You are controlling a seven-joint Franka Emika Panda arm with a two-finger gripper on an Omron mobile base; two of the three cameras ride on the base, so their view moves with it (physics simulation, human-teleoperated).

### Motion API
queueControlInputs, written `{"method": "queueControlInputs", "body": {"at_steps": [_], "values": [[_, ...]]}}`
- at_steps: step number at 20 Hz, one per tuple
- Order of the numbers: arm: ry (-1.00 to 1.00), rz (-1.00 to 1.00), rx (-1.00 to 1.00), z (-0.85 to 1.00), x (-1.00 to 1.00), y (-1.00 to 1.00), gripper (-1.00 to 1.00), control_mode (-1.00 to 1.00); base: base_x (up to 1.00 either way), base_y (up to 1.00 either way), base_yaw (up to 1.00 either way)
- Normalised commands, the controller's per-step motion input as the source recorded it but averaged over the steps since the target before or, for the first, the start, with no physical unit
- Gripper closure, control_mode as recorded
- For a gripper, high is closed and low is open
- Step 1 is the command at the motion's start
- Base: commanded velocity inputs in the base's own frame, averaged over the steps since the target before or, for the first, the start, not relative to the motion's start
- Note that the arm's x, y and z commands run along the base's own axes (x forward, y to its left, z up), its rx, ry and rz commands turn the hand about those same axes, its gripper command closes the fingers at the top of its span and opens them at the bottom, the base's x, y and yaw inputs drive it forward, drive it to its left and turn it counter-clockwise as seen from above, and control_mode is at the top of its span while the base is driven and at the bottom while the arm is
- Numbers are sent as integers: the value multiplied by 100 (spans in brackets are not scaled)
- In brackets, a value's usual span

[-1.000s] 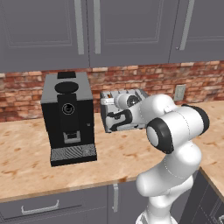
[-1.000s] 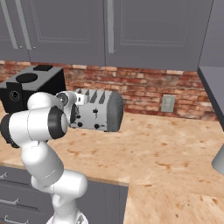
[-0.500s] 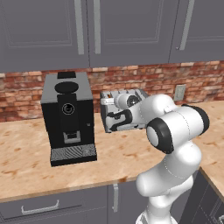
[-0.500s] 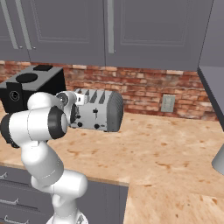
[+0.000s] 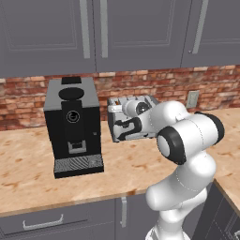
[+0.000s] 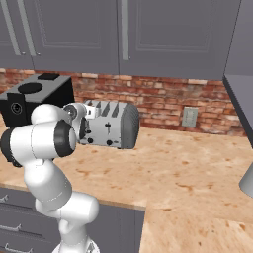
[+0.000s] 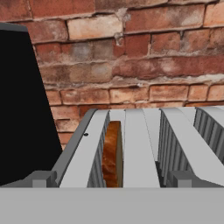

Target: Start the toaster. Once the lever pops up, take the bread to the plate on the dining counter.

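The silver-grey toaster (image 5: 140, 101) (image 6: 116, 126) stands on the wall counter against the brick wall, just right of the black coffee machine (image 5: 72, 123). My gripper (image 5: 123, 125) (image 6: 84, 127) hangs right at the toaster's front face, jaws open and holding nothing. The hand view looks along the toaster's top (image 7: 135, 144). The bread (image 7: 112, 154), tan with a brown crust, stands on edge in the left-most slot. The plate and the dining counter are out of view.
The coffee machine (image 6: 34, 97) (image 7: 22, 109) is close on the left of the hand. A wall outlet (image 5: 192, 99) (image 6: 188, 117) sits right of the toaster. Grey wall cabinets hang above. The wood-grain counter (image 6: 188, 168) stretches to the right.
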Motion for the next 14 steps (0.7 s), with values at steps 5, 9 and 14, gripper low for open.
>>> {"method": "queueControlInputs", "body": {"at_steps": [5, 9, 14], "values": [[0, 0, 0, 0, 0, 0, -100, -100, 0, 0, 0], [0, 0, 0, 0, 0, 0, -100, -100, 0, 0, 0], [0, 0, 0, 0, 0, 0, -100, -100, 0, 0, 0]]}}
